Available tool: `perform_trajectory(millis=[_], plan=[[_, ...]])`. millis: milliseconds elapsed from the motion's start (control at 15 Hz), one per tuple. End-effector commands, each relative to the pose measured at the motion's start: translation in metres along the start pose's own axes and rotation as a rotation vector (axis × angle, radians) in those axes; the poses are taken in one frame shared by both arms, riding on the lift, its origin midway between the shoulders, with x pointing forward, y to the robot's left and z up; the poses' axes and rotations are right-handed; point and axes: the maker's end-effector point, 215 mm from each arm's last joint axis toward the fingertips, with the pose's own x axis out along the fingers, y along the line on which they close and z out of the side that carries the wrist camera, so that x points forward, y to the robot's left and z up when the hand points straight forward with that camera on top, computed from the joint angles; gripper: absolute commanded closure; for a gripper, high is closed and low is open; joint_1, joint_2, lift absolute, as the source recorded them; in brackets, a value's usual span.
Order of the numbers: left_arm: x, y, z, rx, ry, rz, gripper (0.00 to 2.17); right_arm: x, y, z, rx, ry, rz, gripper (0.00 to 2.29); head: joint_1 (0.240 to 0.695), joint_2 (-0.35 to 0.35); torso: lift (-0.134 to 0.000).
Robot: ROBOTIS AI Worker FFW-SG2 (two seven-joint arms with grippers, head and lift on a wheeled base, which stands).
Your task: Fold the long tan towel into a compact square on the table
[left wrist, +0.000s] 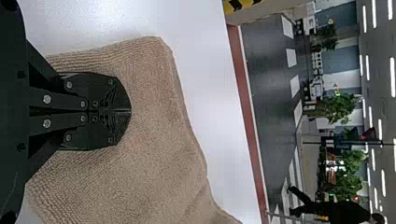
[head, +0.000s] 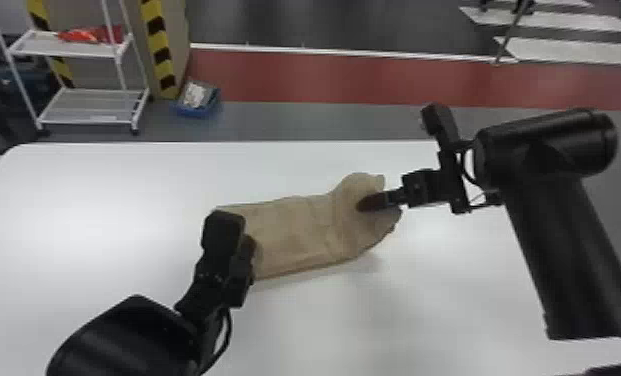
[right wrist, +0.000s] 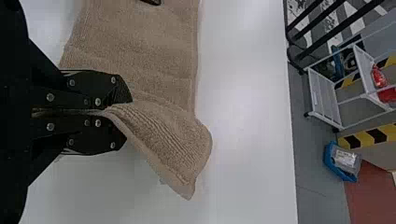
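The tan towel [head: 294, 230] lies short of the far edge of the bench [head: 99, 200], its right end pinched in the closed right end effector [head: 369, 202], the left end effector [head: 252, 250] shut, seemingly empty, over its left end.

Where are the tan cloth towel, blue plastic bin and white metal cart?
Tan cloth towel [head: 294, 230]: head view, flat middle stretch.
Blue plastic bin [head: 192, 111]: head view, near wall.
White metal cart [head: 84, 121]: head view, lower shelf's near rim.

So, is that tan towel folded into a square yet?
No, the tan towel is a long strip across the table, its right end pinched in the right pincer.
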Motion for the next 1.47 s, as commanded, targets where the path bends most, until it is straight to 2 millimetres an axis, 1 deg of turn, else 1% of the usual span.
perform_trajectory(millis=[0, 67, 200, 267, 333, 400, 533, 600, 733, 867, 1000, 1133, 1400], plan=[[0.000, -0.005, 0.001, 0.001, 0.000, -0.007, 2.14, -0.008, 0.015, 0.010, 0.006, -0.011, 0.031, 1.30, 0.695, -0.102, -0.125], [0.000, -0.006, 0.002, -0.001, -0.003, -0.010, 2.14, -0.011, 0.019, 0.013, 0.006, -0.013, 0.035, 1.30, 0.695, -0.100, -0.125], [-0.002, 0.001, 0.009, -0.009, -0.016, -0.003, 2.14, -0.015, 0.021, 0.015, 0.009, -0.013, 0.037, 1.30, 0.695, -0.096, -0.125], [-0.006, 0.006, 0.022, -0.022, -0.040, -0.003, 2.14, -0.017, 0.020, 0.018, 0.007, -0.015, 0.034, 1.30, 0.695, -0.095, -0.125], [-0.010, 0.025, 0.025, -0.041, -0.045, 0.011, 2.14, -0.019, 0.018, 0.019, 0.011, -0.013, 0.027, 1.30, 0.695, -0.093, -0.125], [-0.011, 0.040, 0.020, -0.046, -0.022, 0.021, 2.14, -0.021, 0.018, 0.020, 0.010, -0.015, 0.030, 1.30, 0.695, -0.091, -0.125], [-0.013, 0.051, 0.014, -0.036, -0.001, 0.028, 2.14, -0.027, 0.018, 0.026, 0.009, -0.022, 0.031, 1.30, 0.695, -0.078, -0.125], [-0.013, 0.055, 0.009, -0.032, 0.007, 0.033, 2.14, -0.028, 0.019, 0.027, 0.009, -0.022, 0.036, 1.30, 0.695, -0.060, -0.125], [-0.013, 0.053, -0.005, -0.027, 0.030, 0.029, 2.14, -0.029, 0.027, 0.030, 0.014, -0.019, 0.058, 1.30, 0.695, -0.050, -0.125], [-0.014, 0.049, -0.008, -0.024, 0.035, 0.023, 2.14, -0.029, 0.037, 0.031, 0.019, -0.008, 0.067, 1.30, 0.695, -0.041, -0.125], [-0.013, 0.043, -0.007, -0.029, 0.036, 0.014, 2.14, -0.024, 0.051, 0.031, 0.019, 0.010, 0.086, 1.30, 0.695, -0.035, -0.125], [-0.011, 0.037, -0.011, -0.031, 0.043, 0.007, 2.14, -0.012, 0.067, 0.025, -0.005, 0.044, 0.093, 1.30, 0.695, -0.028, -0.125], [-0.011, 0.030, -0.009, -0.030, 0.036, -0.002, 2.14, 0.015, 0.099, 0.015, -0.064, 0.098, 0.105, 1.28, 0.695, -0.002, -0.125]])
